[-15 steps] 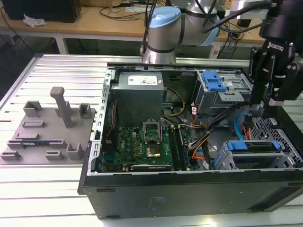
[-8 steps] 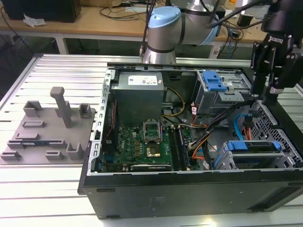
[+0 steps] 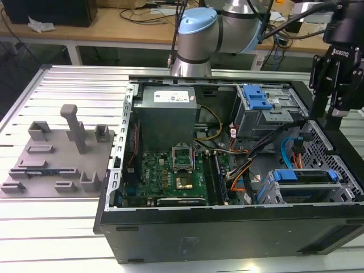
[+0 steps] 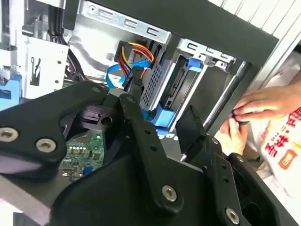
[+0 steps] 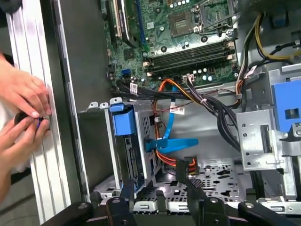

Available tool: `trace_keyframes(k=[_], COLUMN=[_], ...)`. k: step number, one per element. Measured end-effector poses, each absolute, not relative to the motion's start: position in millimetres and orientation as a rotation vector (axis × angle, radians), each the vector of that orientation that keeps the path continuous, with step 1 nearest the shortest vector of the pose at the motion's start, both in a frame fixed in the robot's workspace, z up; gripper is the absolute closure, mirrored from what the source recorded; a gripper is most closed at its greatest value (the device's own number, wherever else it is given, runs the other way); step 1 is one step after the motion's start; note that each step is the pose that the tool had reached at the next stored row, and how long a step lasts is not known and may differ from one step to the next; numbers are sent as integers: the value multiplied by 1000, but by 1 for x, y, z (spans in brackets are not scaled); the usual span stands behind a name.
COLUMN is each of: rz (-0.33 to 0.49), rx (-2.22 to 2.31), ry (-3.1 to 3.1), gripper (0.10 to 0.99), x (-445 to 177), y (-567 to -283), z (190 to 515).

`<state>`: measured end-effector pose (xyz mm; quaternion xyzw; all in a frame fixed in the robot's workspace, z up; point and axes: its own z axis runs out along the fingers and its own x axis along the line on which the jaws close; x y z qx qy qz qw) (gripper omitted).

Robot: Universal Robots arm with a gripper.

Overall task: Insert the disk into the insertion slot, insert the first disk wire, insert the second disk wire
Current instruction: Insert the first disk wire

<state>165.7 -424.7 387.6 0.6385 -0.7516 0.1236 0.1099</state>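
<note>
1. Blue-framed disk (image 5: 123,125) already sits inside the insertion slot (image 5: 146,134), at the case's front corner.
2. Blue wire (image 5: 171,143) dangles just beside it, looking unplugged; wiring seems left to do.
3. Claw (image 5: 155,172) hovers above, spread wide, empty.

A green circuit board (image 3: 165,176) lies in the open black computer case (image 3: 227,233) (grey power-supply box (image 3: 166,114) adjoining); a grey fixture plate (image 3: 62,159) sits outside.

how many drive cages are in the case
2. The low cage holding the disk is at the exterior view's lower right; the taller blue-latched cage stands behind it. Others may be hidden.
</note>
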Motion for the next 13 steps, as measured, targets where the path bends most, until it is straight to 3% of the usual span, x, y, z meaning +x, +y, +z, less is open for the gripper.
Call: trace_keyframes(k=[7, 13], rz=[473, 481], rx=[1814, 1811], ry=[-2150, -2144], gripper=[518, 518], x=[164, 160], y=[-405, -398], z=[383, 374])
